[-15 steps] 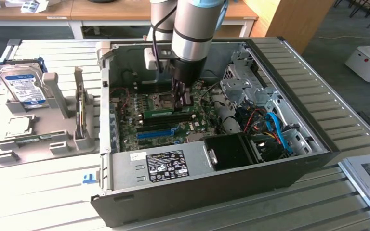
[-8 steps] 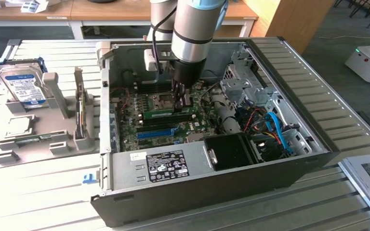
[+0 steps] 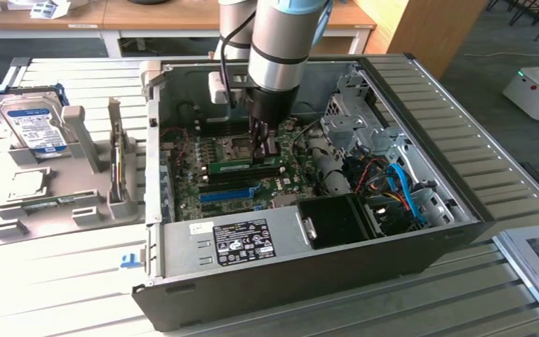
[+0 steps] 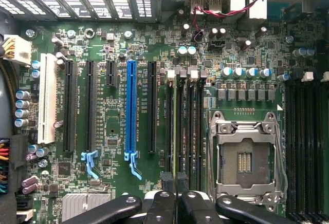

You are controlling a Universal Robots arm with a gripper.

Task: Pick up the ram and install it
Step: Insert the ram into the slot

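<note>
Case: an open black computer case [image 3: 297, 284] lies on its side on the slatted tabletop [image 3: 64, 295], with the motherboard [image 3: 194, 189] facing up.
Holder: in the exterior view, at 9 o'clock of the case, a grey holder [image 3: 64, 203] carries a silver-and-blue hard drive [image 3: 31, 126] and an expansion card [image 3: 117, 168] standing on edge.
Inside the case: at 3 o'clock of the jaws stand a metal drive cage [image 3: 358, 119] and blue cables [image 3: 406, 193]. At 6 o'clock lies the labelled power supply [image 3: 241, 242].
In the way: the arm [image 3: 283, 42] comes down from 12 o'clock and covers the rear of the board.
Ram: the ram [image 3: 230, 166] [image 4: 178, 131] stands on edge in a dark memory slot, between the blue slot [image 4: 131, 111] and the CPU socket [image 4: 244, 157]. In the exterior view it runs from the jaws toward 9 o'clock. Whether it is fully seated cannot be told.
Neighbours: dark memory slots [image 4: 190, 131] lie just beside the ram, close on both sides.
Jaws: the gripper [image 3: 267, 146] [image 4: 176, 180] has its jaws almost together. The fingertips [image 4: 168, 182] pinch the thin top edge of the ram at its near end.
</note>
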